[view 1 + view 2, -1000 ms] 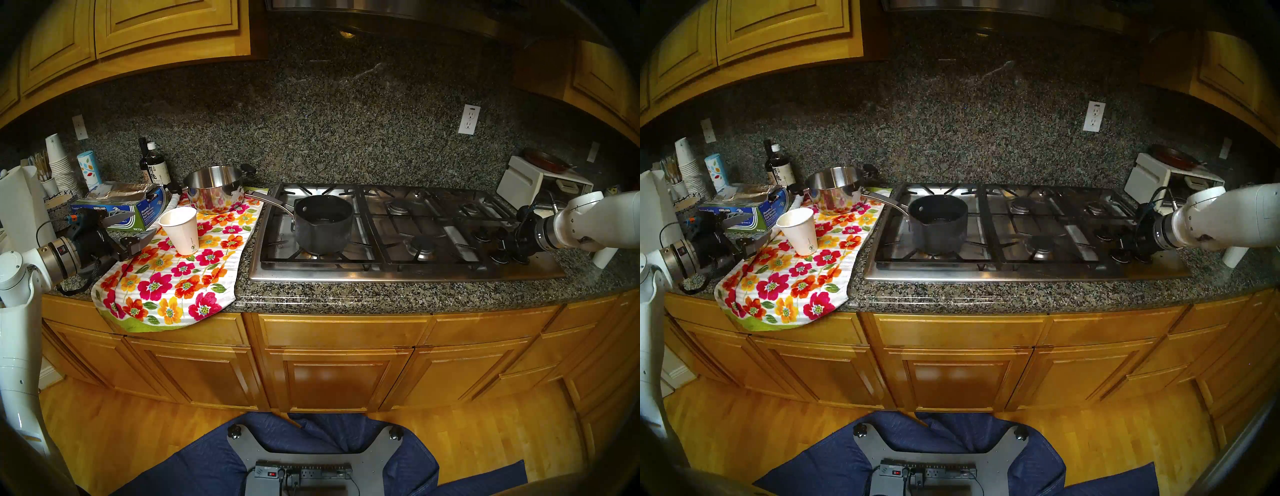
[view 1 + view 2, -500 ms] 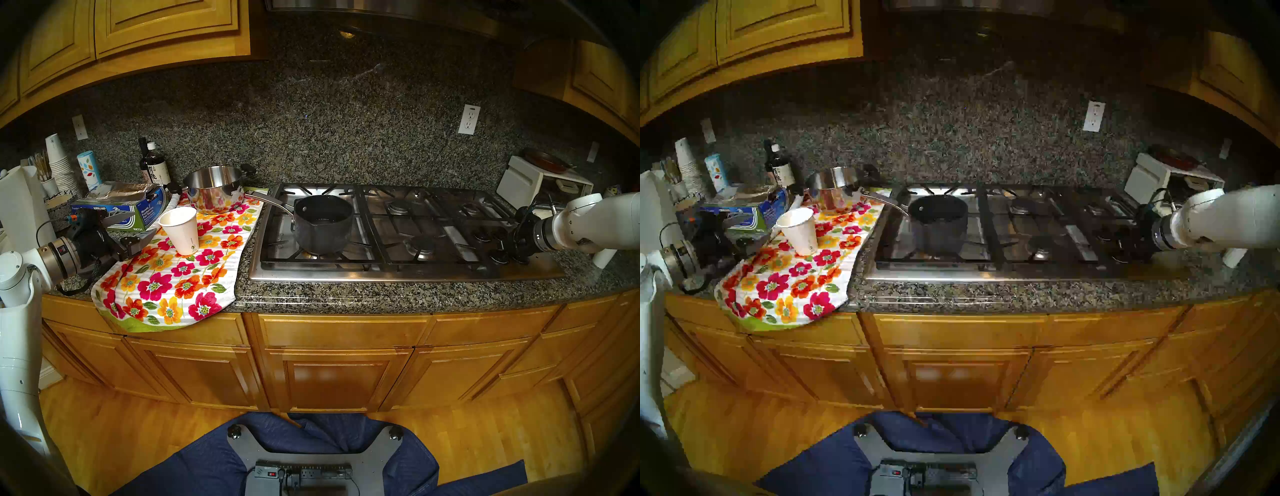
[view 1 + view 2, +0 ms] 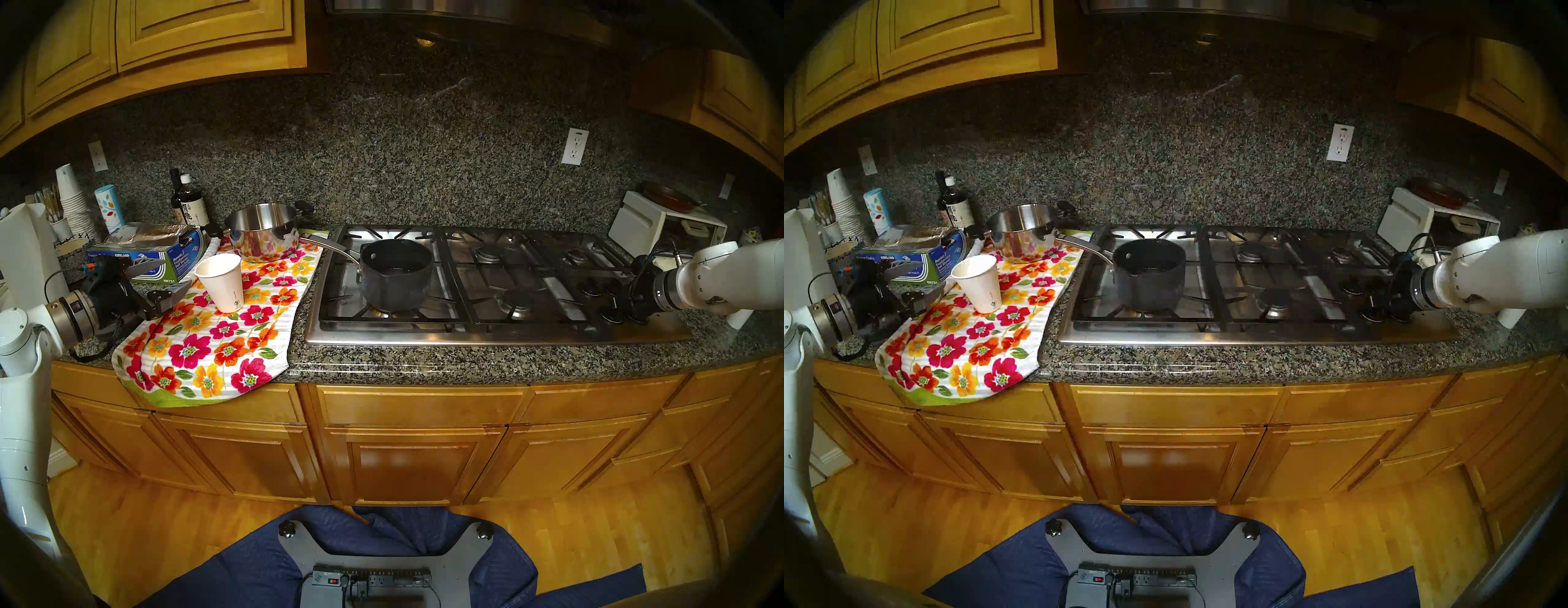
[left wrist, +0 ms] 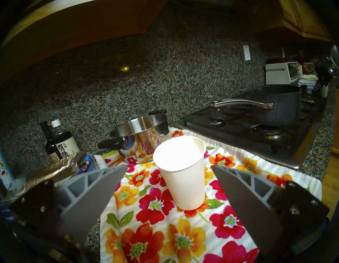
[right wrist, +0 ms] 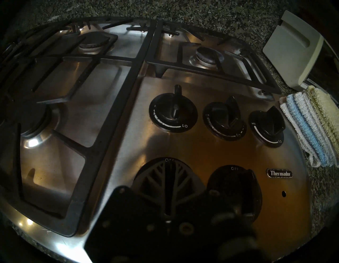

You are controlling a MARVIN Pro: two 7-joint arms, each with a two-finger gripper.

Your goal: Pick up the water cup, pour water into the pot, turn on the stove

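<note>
head stereo left shows the water cup (image 3: 221, 282) upright on a floral towel (image 3: 220, 339), left of the stove (image 3: 488, 284). the left gripper (image 3: 169, 285) hangs level just left of the cup, fingers (image 4: 95, 191) spread wide, clear of its sides in the left wrist view. the pot (image 3: 396, 274) sits on the stove's front left grate, handle reaching toward a steel pot (image 3: 263, 231) on the towel. the right gripper (image 5: 169, 176) is slightly open, its fingers either side of a front knob's grip near its off mark; contact is unclear.
</note>
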